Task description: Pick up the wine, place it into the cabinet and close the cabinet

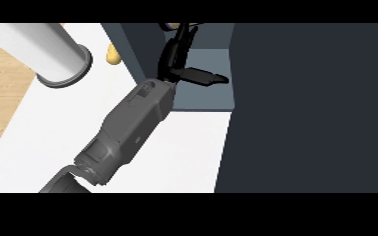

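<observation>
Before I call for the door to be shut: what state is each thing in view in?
cabinet: open, inside showing.
left hand: open, fingers straight, thumb spread, reaching into the cabinet.
white cylinder: upright on the counter.
wine: cannot be made out.
right hand: not in view.

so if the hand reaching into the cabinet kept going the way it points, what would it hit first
Probably the dark grey cabinet's inner back; the black hand points up into the opening, though depth is unclear.
</observation>
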{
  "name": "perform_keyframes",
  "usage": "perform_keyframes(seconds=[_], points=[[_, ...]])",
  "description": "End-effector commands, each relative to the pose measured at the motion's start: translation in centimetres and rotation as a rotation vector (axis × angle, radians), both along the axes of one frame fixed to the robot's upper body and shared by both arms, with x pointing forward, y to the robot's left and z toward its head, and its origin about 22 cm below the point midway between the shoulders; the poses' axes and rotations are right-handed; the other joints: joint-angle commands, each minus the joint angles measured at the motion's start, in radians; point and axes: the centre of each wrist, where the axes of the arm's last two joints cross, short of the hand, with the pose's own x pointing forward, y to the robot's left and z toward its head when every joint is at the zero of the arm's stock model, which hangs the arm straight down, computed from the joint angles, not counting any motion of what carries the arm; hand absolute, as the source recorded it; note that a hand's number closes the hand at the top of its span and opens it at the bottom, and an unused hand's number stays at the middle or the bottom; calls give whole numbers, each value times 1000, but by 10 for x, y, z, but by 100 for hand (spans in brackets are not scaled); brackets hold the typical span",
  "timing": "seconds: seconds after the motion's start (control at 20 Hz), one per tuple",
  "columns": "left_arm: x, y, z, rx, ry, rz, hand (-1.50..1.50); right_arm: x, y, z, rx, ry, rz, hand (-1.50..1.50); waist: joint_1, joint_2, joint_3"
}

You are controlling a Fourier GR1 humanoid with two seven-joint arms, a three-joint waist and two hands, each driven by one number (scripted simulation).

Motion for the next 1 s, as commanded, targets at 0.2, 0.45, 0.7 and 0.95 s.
perform_keyframes(seconds=[0.2, 0.45, 0.7, 0.95], points=[[-47, -39, 29, -19, -59, -88, -150, -19, -2, 8, -7, -25, 13, -150, 12, -10, 1], [-88, -47, 48, -85, -45, -70, -150, -16, 1, 7, 10, -32, 11, -150, 13, -4, 1], [-157, -55, 23, -166, -4, -33, -150, -14, 7, 11, -3, -37, 5, -150, 4, -2, 1], [-199, -48, 30, -221, 19, -9, -150, -25, 8, 4, -14, -39, -4, -150, 4, -1, 1]])
